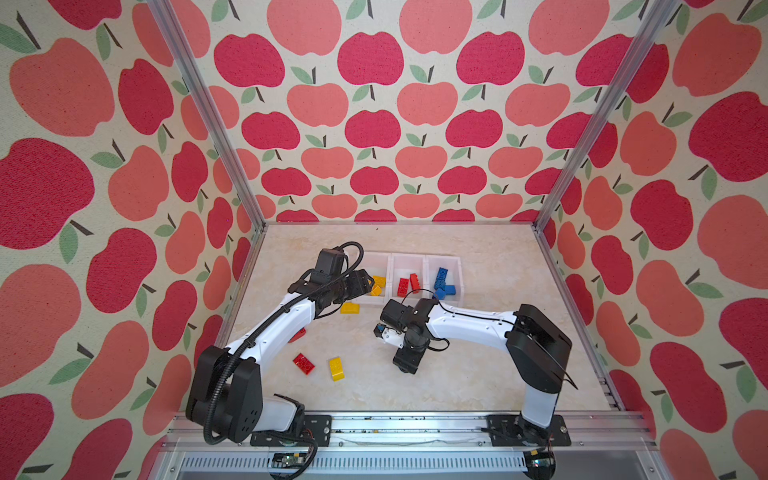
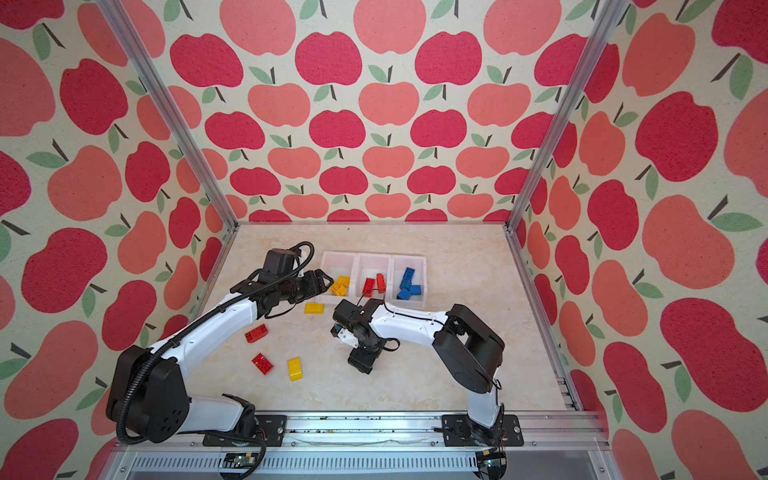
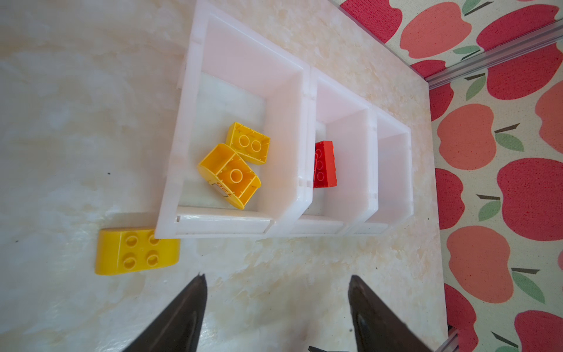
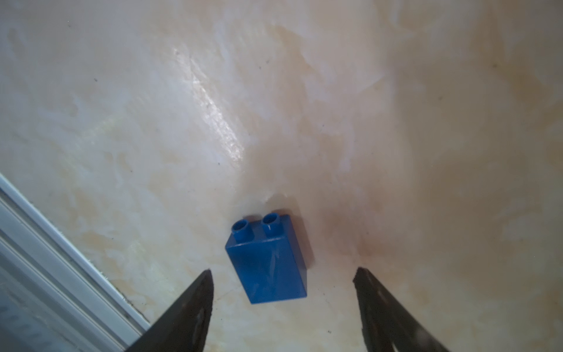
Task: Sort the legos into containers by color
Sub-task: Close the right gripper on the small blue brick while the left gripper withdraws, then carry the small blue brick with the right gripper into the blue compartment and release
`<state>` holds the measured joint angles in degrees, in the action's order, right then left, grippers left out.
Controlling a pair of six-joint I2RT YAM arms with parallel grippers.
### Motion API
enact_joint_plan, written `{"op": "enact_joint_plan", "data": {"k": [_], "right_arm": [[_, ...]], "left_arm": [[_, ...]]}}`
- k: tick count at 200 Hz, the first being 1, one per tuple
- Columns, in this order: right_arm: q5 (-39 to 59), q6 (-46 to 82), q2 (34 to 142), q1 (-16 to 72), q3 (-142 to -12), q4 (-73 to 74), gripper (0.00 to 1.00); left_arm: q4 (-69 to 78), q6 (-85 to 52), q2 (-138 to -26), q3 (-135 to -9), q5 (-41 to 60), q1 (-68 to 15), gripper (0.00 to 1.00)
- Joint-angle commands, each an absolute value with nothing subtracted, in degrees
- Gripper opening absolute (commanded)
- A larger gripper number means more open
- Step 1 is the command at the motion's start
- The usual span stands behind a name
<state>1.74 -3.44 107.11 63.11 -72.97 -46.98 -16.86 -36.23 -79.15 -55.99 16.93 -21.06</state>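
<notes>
Right wrist view has my right pincer [image 4: 283, 271] open, tips straddling a blue studded plastic brick [image 4: 268, 262] lying on its side on the marbled tabletop [image 4: 304, 91], untouched. It sits skewed and barely between my tips, so closing now could twist it or squirt it away; my left pincer [image 3: 275, 277], also open, hovers before the white plastic bins [image 3: 213, 225].

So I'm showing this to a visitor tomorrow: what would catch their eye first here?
First come the loud apple-print walls all round the cell. Next are the white bins on the table, holding legos sorted yellow, red, blue. Then there is the right gripper, open, with its jaws either side of a loose blue brick.
</notes>
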Motion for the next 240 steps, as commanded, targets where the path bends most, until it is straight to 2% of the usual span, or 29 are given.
{"op": "enact_joint_plan", "data": {"k": [1,80,175,240], "right_arm": [[1.2,-5.3,108.5,63.7,-74.4,-47.6,0.74],[0.4,-6.1,109.9,64.5,-74.4,-46.8,0.62],[-0.5,-6.0,110.4,65.1,-74.2,-46.1,0.34],[-0.3,-3.3,108.5,64.4,-73.1,-44.9,0.30]], "left_arm": [[-16.0,-37.0,-77.6,-55.0,16.2,-20.4,0.76],[-15.7,-38.1,-76.2,-53.4,16.1,-19.6,0.76],[-15.3,-38.5,-76.4,-53.2,16.0,-19.2,0.76],[-15.6,-38.8,-75.9,-53.0,15.6,-19.1,0.77]]}}
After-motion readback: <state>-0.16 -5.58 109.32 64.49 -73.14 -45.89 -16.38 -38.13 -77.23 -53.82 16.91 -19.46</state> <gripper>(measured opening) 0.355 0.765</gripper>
